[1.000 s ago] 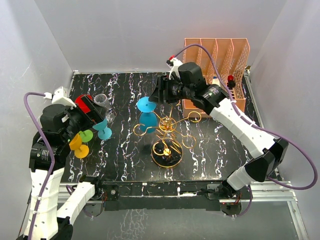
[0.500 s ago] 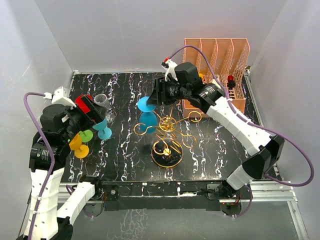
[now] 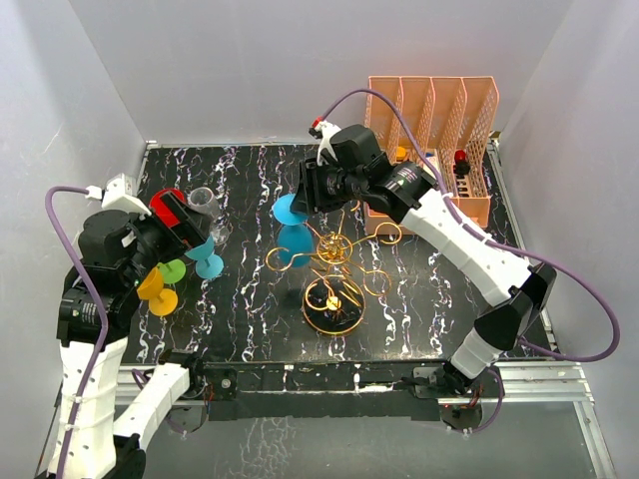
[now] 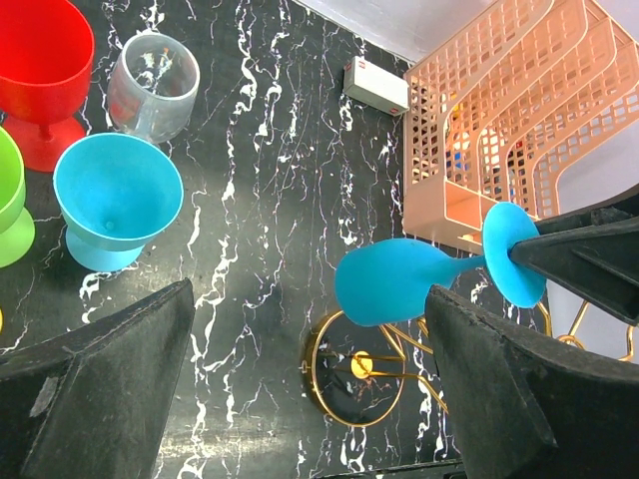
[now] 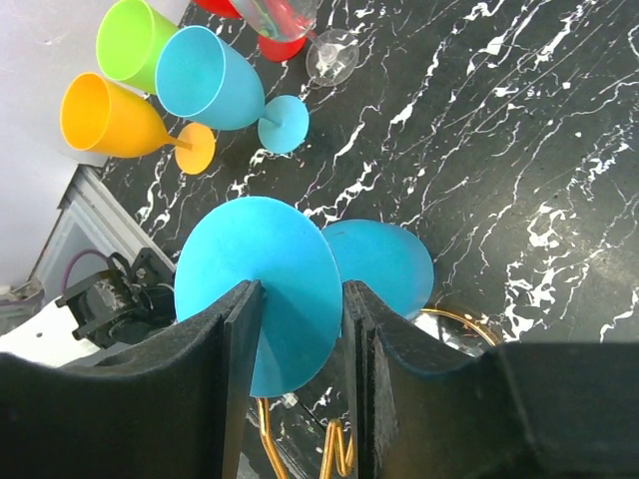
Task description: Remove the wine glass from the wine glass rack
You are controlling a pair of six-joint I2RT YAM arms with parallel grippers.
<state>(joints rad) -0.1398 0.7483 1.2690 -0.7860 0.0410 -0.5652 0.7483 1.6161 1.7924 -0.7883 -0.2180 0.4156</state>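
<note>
left side of the counter (image 3: 240, 319): little cluster of plastic cups, namely a red cup (image 4: 40, 60), a clear glass (image 4: 153, 85), a light-blue cup (image 4: 115, 200), a green cup (image 4: 8, 200) and an orange cup (image 5: 105, 115), all bunched close together

left gripper (image 4: 310, 299): parked over that cluster, jaws spread wide apart, nothing between them, pointing across toward the middle of the counter

wine glass (image 4: 389, 281): the blue one, up at the far-left side of the wine glass rack (image 3: 335, 247), tipped right over with the round foot high and the bowl hanging lower; honestly can't tell whether the stem sits in one of the loops or not

wine glass rack: gold wire thing in the middle of the counter, ring base flat on the marble-look top, looped arms fanning out from the central post

right gripper (image 5: 300, 286): reaching in from the right, nose right up at the foot of the wine glass; jaws part-way apart, the blue foot showing in the gap and spilling out past one finger; no way to say from these shots whether either finger actually touches it

far right corner: orange file organizer (image 3: 429, 110) standing against the back wall, well behind the rack, with a small white box (image 4: 377, 86) on the counter near it
</note>
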